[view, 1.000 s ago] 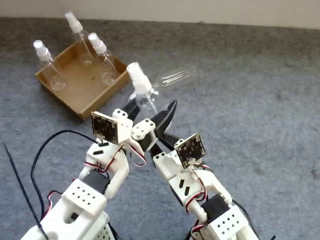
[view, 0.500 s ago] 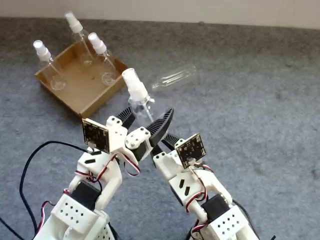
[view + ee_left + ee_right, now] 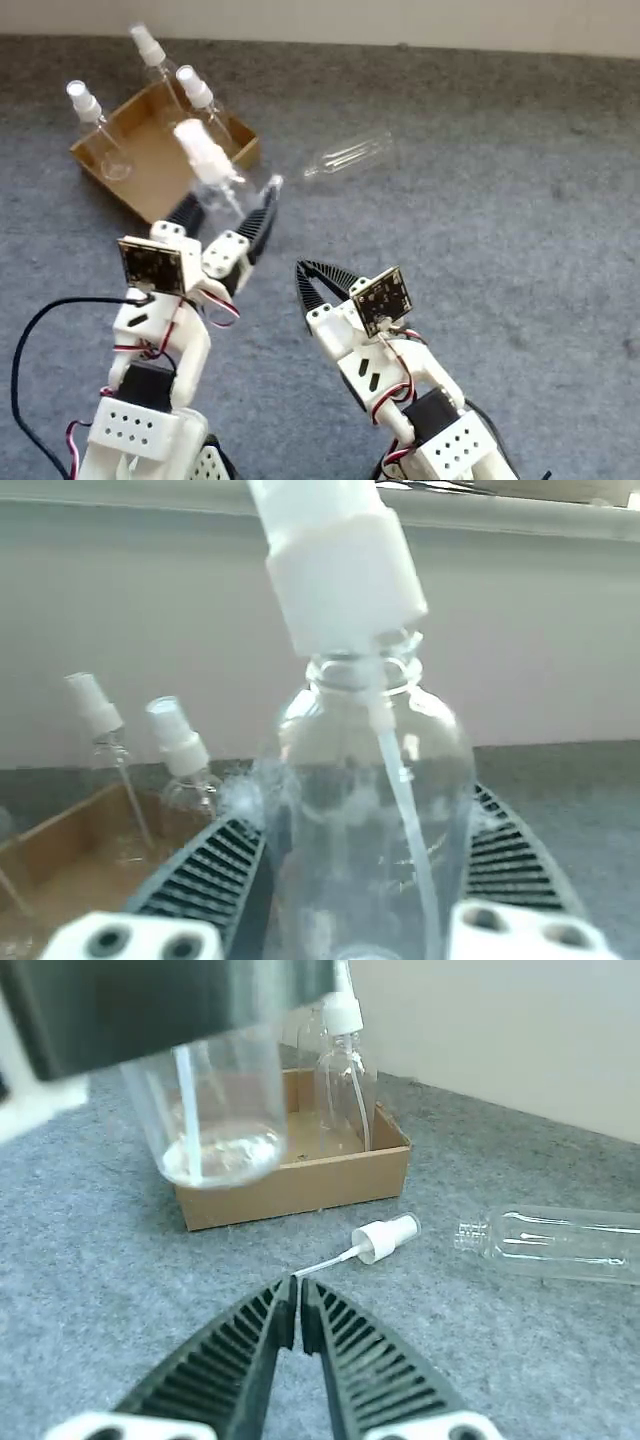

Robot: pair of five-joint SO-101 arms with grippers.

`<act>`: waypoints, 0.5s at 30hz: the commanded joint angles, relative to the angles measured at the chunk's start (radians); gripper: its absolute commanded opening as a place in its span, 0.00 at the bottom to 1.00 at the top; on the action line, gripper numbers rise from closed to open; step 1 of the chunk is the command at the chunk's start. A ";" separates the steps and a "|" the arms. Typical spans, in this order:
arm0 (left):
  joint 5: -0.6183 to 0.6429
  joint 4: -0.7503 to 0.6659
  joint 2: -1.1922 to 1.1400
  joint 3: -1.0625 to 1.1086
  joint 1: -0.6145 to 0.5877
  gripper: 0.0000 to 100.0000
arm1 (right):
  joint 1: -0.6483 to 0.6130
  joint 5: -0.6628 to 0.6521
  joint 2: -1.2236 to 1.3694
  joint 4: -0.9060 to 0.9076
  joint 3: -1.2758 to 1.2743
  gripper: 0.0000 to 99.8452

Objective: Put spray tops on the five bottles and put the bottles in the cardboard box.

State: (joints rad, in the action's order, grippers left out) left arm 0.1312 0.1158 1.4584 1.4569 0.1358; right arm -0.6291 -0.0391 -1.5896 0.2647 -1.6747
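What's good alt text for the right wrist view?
The right gripper, shut and empty, points at a loose spray top on grey carpet. A capless bottle lies beside it; a raised bottle hangs before the cardboard box.

so the cardboard box (image 3: 150, 180) sits far left on the counter (image 3: 520, 220) with three bottles standing in it: left bottle (image 3: 100, 135) at the left corner, back bottle (image 3: 160, 80) at the far corner, right bottle (image 3: 208, 120) along the right side. the fourth bottle (image 3: 370, 780) is up off the counter between the left gripper (image 3: 232, 200) fingers, by the box's near right edge. right of the box an open bottle (image 3: 350, 155) lies on its side, with a loose spray top (image 3: 385, 1237) between it and the box. the right gripper (image 3: 298, 1285) is nearer the front.
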 commanded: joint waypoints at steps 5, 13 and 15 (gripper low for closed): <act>-0.049 0.000 0.016 -0.093 -0.171 0.16 | 0.001 0.005 -0.004 -0.016 -0.177 0.01; -0.051 0.157 -0.213 -0.343 -0.193 0.16 | 0.001 0.005 -0.010 0.027 -0.177 0.01; -0.052 0.153 -0.295 -0.397 -0.211 0.16 | 0.001 0.005 -0.010 0.027 -0.177 0.01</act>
State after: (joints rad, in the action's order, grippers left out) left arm 0.0928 0.2601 1.3080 1.2190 -0.0391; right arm -0.6291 -0.0376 -1.5896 0.2877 -1.6747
